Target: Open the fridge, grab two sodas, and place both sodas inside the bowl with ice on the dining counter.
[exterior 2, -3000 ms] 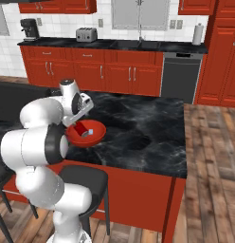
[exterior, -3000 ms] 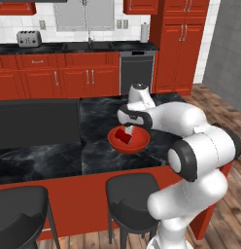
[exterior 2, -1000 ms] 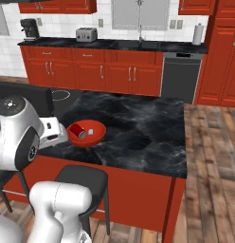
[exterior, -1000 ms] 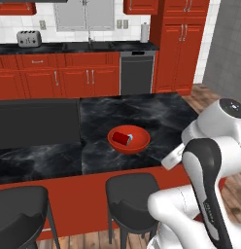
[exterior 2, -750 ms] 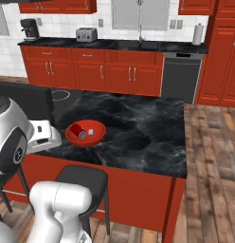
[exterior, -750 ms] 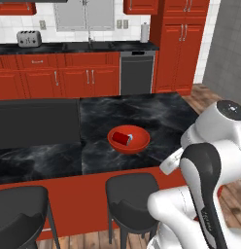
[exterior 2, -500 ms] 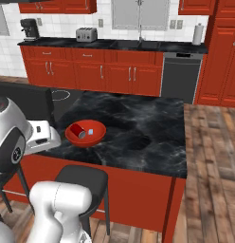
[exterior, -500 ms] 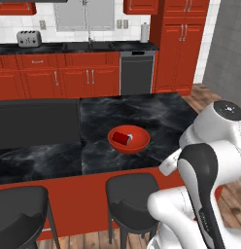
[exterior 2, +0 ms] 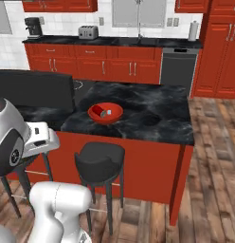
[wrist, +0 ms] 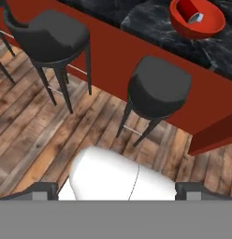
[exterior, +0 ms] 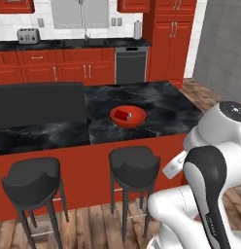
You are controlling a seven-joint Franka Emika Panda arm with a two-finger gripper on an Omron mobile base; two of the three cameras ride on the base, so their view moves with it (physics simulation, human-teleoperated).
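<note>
Hand point(wrist: 116, 190) open; red can point(wrist: 189, 11) sideways in bowl point(wrist: 202, 29)

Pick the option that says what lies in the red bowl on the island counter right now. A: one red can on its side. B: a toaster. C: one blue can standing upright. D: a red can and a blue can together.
A: the bowl on the dining counter holds a single red can lying on its side, silver top showing, with no blue can beside it.

The white arm with dark joints is folded back and low, its two dark fingers point(wrist: 43, 190) spread wide, holding nothing.
</note>
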